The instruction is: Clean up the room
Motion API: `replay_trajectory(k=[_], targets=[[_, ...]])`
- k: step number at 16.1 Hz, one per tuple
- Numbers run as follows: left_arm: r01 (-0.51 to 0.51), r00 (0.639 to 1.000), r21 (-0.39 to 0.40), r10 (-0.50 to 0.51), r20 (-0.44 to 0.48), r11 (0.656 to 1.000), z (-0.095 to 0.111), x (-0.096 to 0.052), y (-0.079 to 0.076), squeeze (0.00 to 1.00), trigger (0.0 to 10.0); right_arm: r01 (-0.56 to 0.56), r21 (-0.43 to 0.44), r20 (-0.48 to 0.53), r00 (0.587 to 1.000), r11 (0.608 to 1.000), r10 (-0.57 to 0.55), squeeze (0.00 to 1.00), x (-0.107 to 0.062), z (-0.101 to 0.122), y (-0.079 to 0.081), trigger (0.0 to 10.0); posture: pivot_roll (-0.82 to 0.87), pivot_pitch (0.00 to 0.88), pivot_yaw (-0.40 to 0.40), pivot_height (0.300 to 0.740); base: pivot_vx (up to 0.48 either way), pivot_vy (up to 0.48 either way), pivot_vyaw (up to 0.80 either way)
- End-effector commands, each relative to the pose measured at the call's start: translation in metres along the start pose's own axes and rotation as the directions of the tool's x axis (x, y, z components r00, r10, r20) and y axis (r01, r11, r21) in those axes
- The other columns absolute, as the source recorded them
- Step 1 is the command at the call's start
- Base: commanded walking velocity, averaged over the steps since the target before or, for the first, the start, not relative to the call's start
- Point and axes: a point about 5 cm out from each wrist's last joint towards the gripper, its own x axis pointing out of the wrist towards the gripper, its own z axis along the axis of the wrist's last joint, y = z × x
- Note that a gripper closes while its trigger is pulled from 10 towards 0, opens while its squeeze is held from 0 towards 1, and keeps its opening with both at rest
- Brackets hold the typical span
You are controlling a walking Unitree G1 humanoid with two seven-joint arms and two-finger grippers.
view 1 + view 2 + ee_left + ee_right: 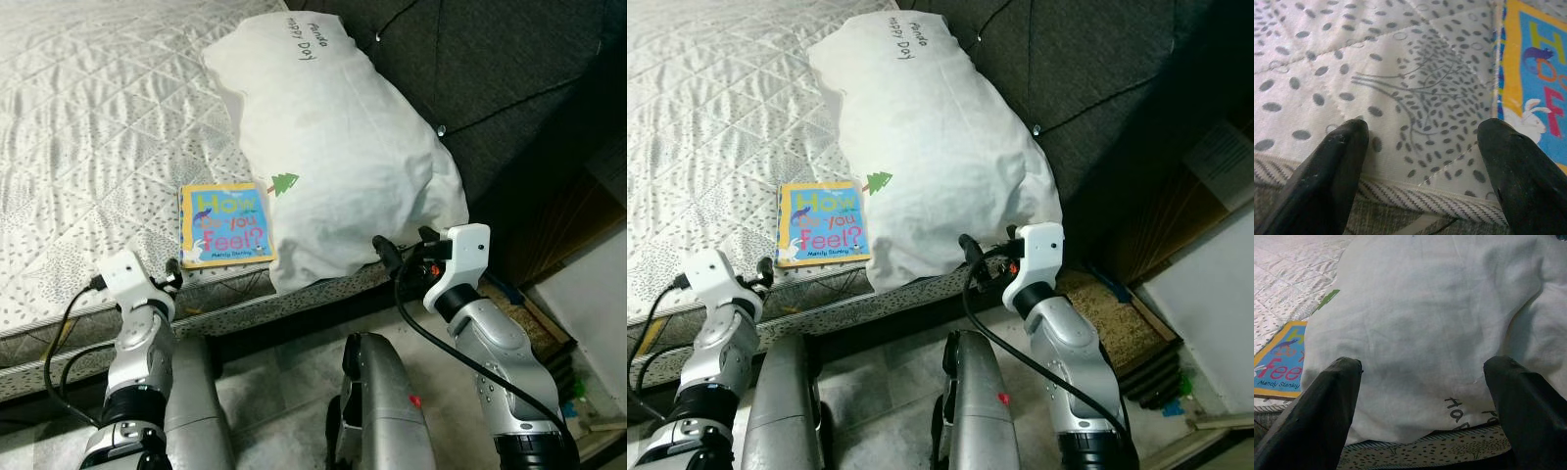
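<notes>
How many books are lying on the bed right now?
1: the book lies near the bed edge, beside the pillow. More may hide under the pillow.

The pillow (343, 157) covers one corner of the book (227, 224); its title's middle word is unreadable.

head stereo looks down at bed (88, 117); wrist views close, sharing book (1542, 98).

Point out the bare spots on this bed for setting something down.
The quilted mattress lies bare beyond and to the left of the book, and along its near edge before the open left gripper. The right is crowded: the pillow overlaps the book's corner, before the open right gripper.
</notes>
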Motion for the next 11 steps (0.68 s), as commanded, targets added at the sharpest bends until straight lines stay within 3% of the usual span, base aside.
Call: replay_trajectory(k=[1,3,11], targets=[[-0.03,0.999,-0.001,0.03,-0.032,1.0,-0.004,0.0,0.005,0.0,10.0,0.002,-0.015,0.015,1.0,1.0,-0.002,0.0,0.0,0.004,0.0,10.0,-0.03,0.165,-0.069,0.554,0.0,0.0,0.0],[-0.061,0.995,-0.014,0.059,-0.083,0.998,-0.006,0.004,0.008,0.0,10.0,-0.005,-0.016,0.013,1.0,1.0,0.005,0.0,0.0,0.004,0.002,10.0,-0.03,0.166,-0.073,0.554,0.0,0.0,0.0],[-0.064,0.987,0.012,0.065,-0.146,0.998,-0.005,0.012,0.008,0.0,10.0,0.003,-0.013,0.011,1.0,1.0,-0.003,0.0,-0.002,0.004,0.0,10.0,-0.04,0.165,-0.068,0.554,0.0,0.0,0.0]])
